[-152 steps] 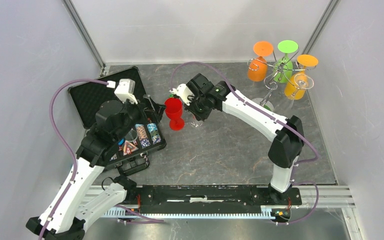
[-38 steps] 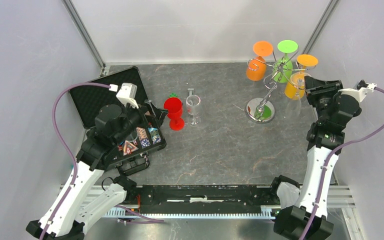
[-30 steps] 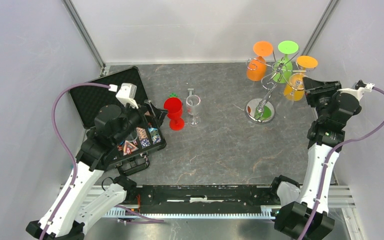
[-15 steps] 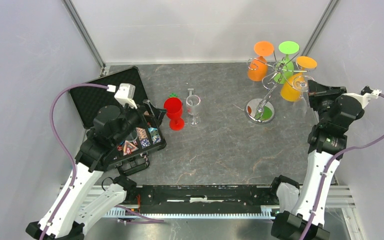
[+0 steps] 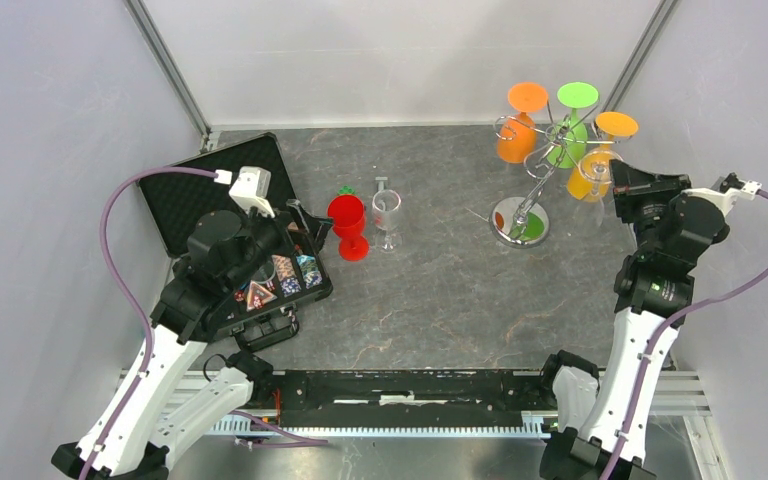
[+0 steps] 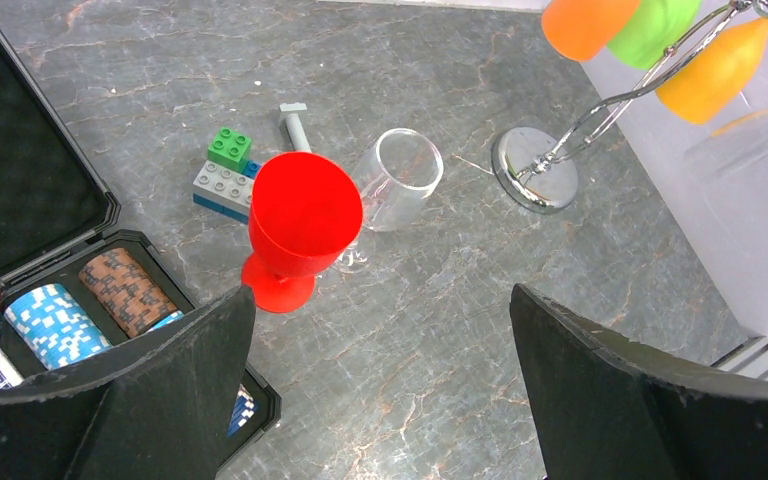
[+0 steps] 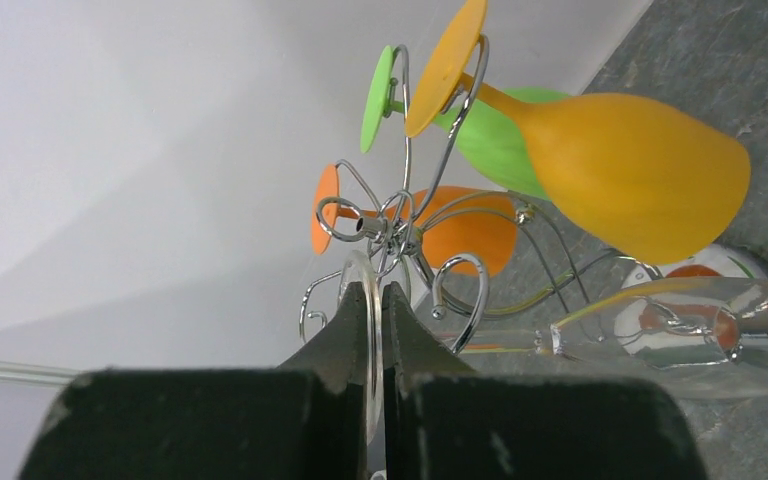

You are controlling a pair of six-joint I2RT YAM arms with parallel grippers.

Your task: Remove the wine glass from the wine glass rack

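Right gripper [image 7: 375, 292] had just gone from part-open to fully pinched. Its jaws were nipping the thin edge of a clear disc, the foot [image 7: 359, 266] of the clear wine glass [image 7: 675, 338]. So by my read the grasp was made and the lift-off not yet done.

Left gripper [image 6: 380, 292] sat wide open and held nothing. It was over the open case [image 5: 195, 190] at the left, well apart from all this.

Wine glass rack [image 5: 520, 218] stood at the far right, its base in about the same spot as a second earlier. The coloured glasses [image 5: 513, 140] hung on its far arms.

The wine glass hung on the rack's right side, between the pole and the gripper. Its foot was up at the fingertips, just beside the rack's hub, and its bowl trailed away down toward the base. The stem looked threaded through a spiral arm [image 7: 460, 275], but the wire tangle made that hard to confirm. It probably needed sliding out to the right before it would come free.
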